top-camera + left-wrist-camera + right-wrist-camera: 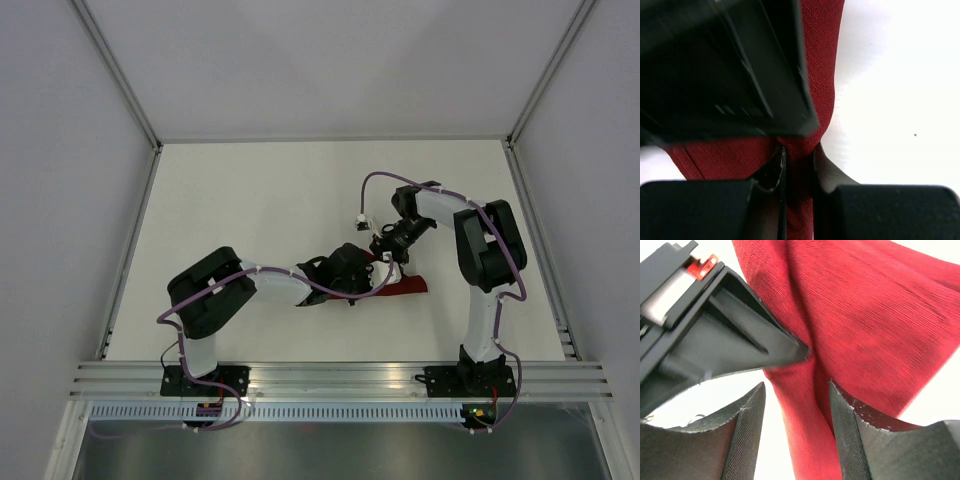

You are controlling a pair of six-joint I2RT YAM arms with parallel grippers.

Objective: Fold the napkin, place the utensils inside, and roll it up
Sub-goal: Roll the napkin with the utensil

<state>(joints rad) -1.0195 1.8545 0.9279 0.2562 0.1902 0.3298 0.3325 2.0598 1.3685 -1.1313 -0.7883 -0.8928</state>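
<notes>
Napkin [404,287]: dark red cloth, gathered into a crumpled ridge near the middle of the table [250,200], directly between the two grippers. It is not laid flat. No utensils are seen in any view.

Left gripper [799,167]: clenched on a thin pleat of the napkin, which is pinched between its fingers [827,172].

Right gripper [797,432]: jaws spread. A fold of cloth is straddled but not clamped, and bare table is seen between the cloth and one finger.

Hazards, as judged:
- The grippers are crowded very close together. Contact between them is likely if either is shifted sideways.
- Several layers may be caught if the right gripper is closed on the ridge, so that a bunched fold is produced.
- The thin cloth may be dragged or lost from the pinch if it is pulled by one gripper alone.

Markings: no brand, label or writing can be read. Only a small orange-red part [702,265] is seen on the neighbouring gripper body.
</notes>
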